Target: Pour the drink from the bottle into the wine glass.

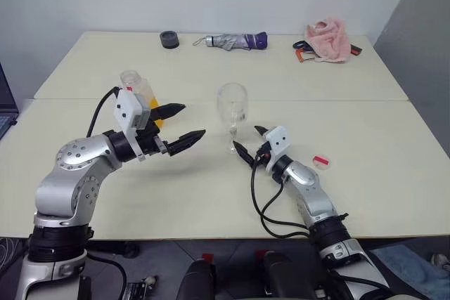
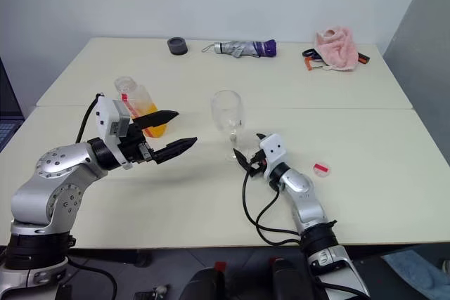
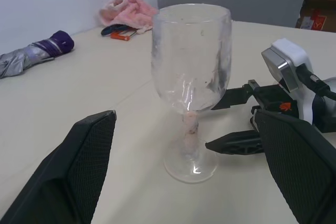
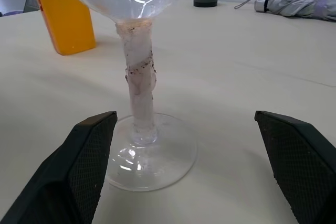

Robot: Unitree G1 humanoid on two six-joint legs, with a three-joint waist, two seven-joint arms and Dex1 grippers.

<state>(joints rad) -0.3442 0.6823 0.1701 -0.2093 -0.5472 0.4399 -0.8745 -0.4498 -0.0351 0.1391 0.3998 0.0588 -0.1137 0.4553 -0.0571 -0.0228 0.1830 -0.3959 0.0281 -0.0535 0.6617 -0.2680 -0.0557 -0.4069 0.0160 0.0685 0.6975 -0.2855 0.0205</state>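
While the glass stands upright near the middle of the table, both grippers flank it with nothing in their grasp. Its bowl looks empty, and its stem is wrapped in a pale, speckled band, seen up close in the right wrist view. Its foot rests flat on the tabletop.

On the left, the left gripper is held above the table, pointing toward the glass, its two black fingers spread wide and holding nothing. Just behind it, on the far left side, stands the bottle, upright and uncapped, with the orange drink filling roughly its lower half. The bottle is partly hidden by the left wrist, and the fingers do not touch it.

On the right and slightly nearer, the right gripper lies low over the table, aimed at the foot and stem of the glass. Its fingers are wide apart, one to each side of the foot, clear of the glass, and they grip nothing.

A small pink cap lies on the table to the right of the right arm. Along the far edge sit a dark roll, a folded umbrella and a pink cloth.
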